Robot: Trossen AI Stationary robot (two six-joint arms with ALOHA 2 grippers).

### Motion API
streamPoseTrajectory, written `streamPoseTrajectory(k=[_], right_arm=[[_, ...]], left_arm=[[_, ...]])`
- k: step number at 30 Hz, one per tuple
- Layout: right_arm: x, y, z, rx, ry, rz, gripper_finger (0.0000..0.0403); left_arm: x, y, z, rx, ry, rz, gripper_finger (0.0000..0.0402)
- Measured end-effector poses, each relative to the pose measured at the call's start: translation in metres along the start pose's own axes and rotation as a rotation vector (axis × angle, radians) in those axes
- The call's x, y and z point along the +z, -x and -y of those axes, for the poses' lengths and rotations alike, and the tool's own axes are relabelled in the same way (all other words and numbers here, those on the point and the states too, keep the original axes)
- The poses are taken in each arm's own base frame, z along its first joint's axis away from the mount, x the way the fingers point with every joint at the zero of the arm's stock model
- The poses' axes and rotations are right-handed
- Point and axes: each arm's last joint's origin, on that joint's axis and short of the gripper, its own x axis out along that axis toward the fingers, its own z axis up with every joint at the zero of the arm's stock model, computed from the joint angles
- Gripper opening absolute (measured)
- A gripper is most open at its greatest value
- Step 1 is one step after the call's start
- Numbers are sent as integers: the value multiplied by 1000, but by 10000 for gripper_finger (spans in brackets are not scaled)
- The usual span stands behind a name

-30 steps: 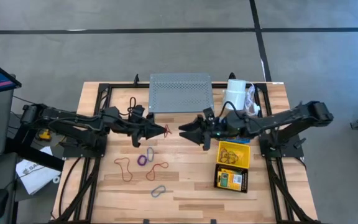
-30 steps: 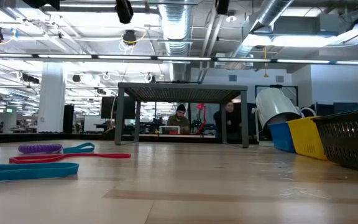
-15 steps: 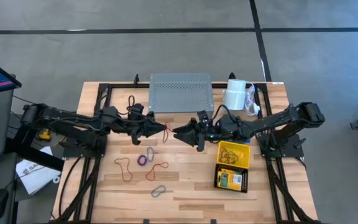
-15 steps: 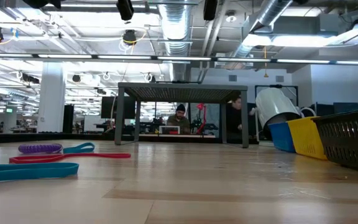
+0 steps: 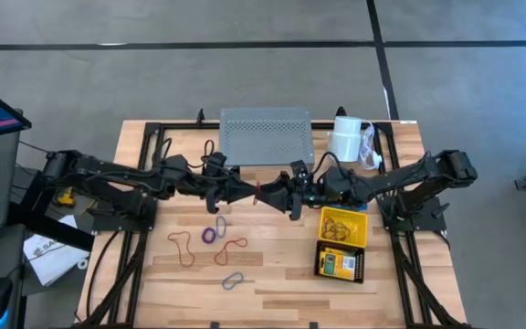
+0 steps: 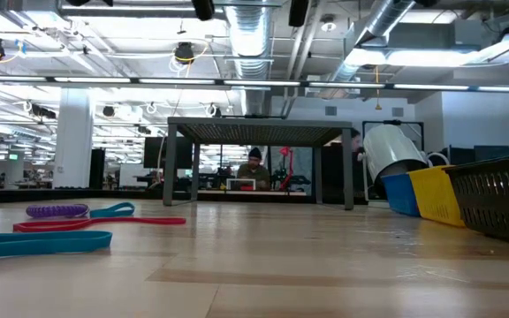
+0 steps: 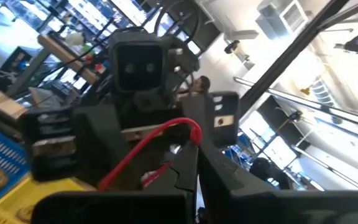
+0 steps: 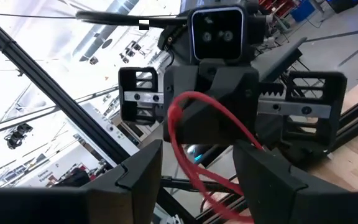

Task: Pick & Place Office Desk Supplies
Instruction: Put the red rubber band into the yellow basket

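You now have the two grippers tip to tip above the middle of the table (image 5: 272,274), just in front of the grey perforated shelf (image 5: 265,135); a second ago a clear gap separated them, and half a second ago the right arm had already reached in toward the left. The left gripper (image 5: 249,193) has slid toward the centre and stays pressed together on a red loop (image 5: 257,193), which your right wrist camera shows as a red curve (image 8: 194,149) standing out from its closed tips. The right gripper (image 5: 265,195) has come up to meet it with its fingers (image 8: 138,177) spread, one on each side of that loop, not closed on it; its opening has narrowed a little over the last second. Nothing on the table has shifted: the other loops, red, orange, purple and grey (image 5: 234,280), lie where they were toward the front left, the yellow basket (image 5: 345,227) with loops inside sits by the right arm, and the black basket (image 5: 341,265) with a crayon box (image 5: 331,264) is just in front of it. In the low view, a person in the room behind the shelf has moved further right.
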Motion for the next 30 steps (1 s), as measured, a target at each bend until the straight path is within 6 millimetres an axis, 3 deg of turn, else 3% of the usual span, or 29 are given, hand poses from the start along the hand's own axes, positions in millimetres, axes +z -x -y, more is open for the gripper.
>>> streamPoseTrajectory(k=[8,11,16,25,30], right_arm=[[-2,0,-1,-2,-16,-9,174],[-2,0,0,-11,-25,-16,130],[-3,0,0,-12,-7,-18,15],[0,2,-5,17,-25,1,2],[6,5,-11,40,-28,13,1]], left_arm=[[1,-9,0,-2,1,-6,0],[1,-9,0,-5,1,-7,0],[3,-7,3,-27,-1,3,0],[4,-7,3,-31,2,7,14],[6,-6,6,-55,-6,20,52]])
